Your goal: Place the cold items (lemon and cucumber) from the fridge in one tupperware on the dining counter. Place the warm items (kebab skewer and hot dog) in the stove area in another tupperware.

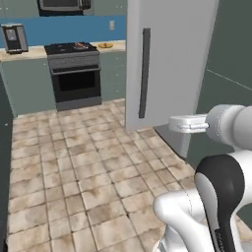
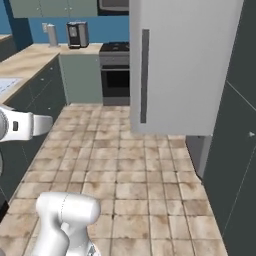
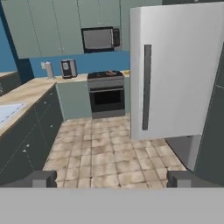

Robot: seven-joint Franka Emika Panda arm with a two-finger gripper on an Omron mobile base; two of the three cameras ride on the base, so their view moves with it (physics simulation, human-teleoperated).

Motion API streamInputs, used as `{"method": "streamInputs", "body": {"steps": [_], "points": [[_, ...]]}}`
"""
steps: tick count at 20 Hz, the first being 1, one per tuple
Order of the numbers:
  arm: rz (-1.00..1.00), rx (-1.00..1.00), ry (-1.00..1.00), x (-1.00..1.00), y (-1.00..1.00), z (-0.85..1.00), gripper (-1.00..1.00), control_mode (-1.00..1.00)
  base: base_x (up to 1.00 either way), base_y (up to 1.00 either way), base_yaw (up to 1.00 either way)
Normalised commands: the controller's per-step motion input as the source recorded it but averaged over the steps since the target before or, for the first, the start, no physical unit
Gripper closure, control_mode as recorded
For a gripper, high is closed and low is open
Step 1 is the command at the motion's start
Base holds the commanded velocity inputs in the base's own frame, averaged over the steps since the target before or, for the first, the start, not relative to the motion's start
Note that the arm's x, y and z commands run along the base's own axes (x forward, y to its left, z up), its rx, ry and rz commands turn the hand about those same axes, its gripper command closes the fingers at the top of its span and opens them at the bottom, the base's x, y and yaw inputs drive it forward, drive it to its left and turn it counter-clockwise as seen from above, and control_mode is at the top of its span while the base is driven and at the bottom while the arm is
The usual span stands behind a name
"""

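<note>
My gripper (image 3: 111, 179) is open, its two dark fingertips (image 3: 43, 178) wide apart with nothing between them. The white hand (image 1: 179, 123) hangs at mid height over the tiled floor and points toward the stove (image 1: 74, 49) at the far wall. A small reddish item (image 1: 78, 47) lies on the stove top, too small to name. A yellow-orange item (image 1: 105, 45) sits on the counter just right of the stove. The fridge door (image 1: 167, 59) stands swung open, front toward me, with a dark vertical handle (image 1: 144, 74). The lemon, cucumber and tupperware are out of view.
A long counter (image 2: 25, 65) with dark cabinets and a sink (image 3: 8, 111) runs along the left. A coffee machine (image 2: 76, 34) stands at the back and a microwave (image 3: 99, 39) hangs above the stove. Tiled floor (image 2: 125, 160) lies between. Dark panels (image 2: 235, 150) stand at the right.
</note>
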Motion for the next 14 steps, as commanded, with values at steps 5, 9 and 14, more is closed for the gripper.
{"method": "streamInputs", "body": {"steps": [5,9,14], "points": [[0.0,0.0,0.0,0.0,0.0,0.0,-1.0,1.0,0.71,0.69,-0.19],[0.0,0.0,0.0,0.0,0.0,0.0,-1.0,1.0,0.59,0.69,-0.21],[0.0,0.0,0.0,0.0,0.0,0.0,-1.0,1.0,0.47,0.61,-0.2]]}}
